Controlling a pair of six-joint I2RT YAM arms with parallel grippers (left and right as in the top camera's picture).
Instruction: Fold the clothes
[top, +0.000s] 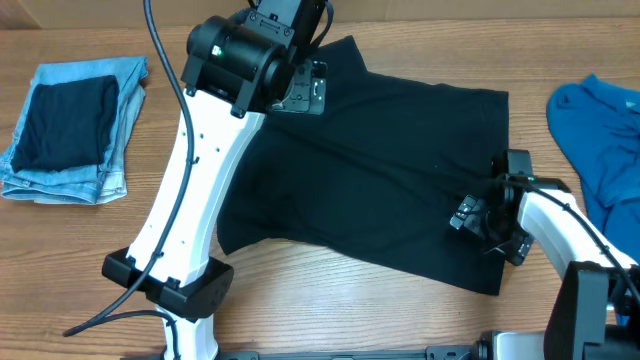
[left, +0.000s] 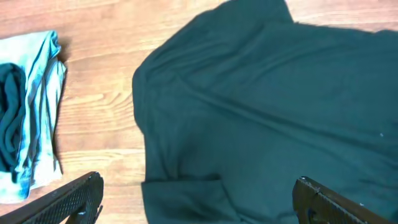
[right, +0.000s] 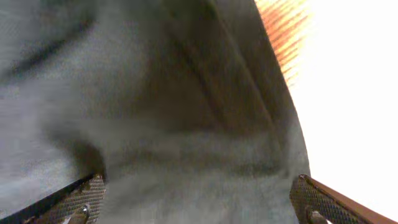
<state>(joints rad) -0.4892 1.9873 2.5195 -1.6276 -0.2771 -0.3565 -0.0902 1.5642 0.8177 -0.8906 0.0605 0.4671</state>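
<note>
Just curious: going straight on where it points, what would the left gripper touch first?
Probably the black T-shirt: the open left gripper faces its fabric with nothing between; depth is unclear.

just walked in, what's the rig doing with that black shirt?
Two arms are working on folding the black T-shirt, which lies spread on the table. The left gripper hovers over its far left part and the right gripper is at its right edge, both with fingers open, holding nothing. Folded jeans and a blue garment lie off to the sides.

Matt black cloth T-shirt (top: 380, 170); wood-grain table (top: 330, 300).
</note>
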